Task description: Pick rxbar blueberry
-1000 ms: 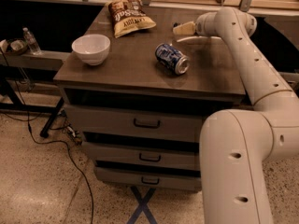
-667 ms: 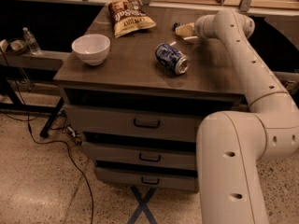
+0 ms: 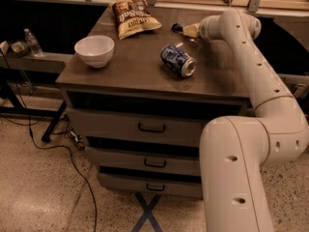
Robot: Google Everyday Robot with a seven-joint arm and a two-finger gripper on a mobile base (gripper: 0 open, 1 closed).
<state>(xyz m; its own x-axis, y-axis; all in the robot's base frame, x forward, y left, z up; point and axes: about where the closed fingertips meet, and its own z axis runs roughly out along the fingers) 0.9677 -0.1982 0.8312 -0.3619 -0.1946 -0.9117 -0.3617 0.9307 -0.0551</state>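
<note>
My tool (image 3: 189,30) is hovering beside the rxbar blueberry (image 3: 176,27), which is lying beyond the can (image 3: 178,60); it is partly open and closing. Closing low, I am going for the flat bar.

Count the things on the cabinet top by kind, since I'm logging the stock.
1 chip bag
1 white bowl
1 blue drink can, lying on its side
1 rxbar blueberry, at the back, right by the pincer
Total: 4
</note>
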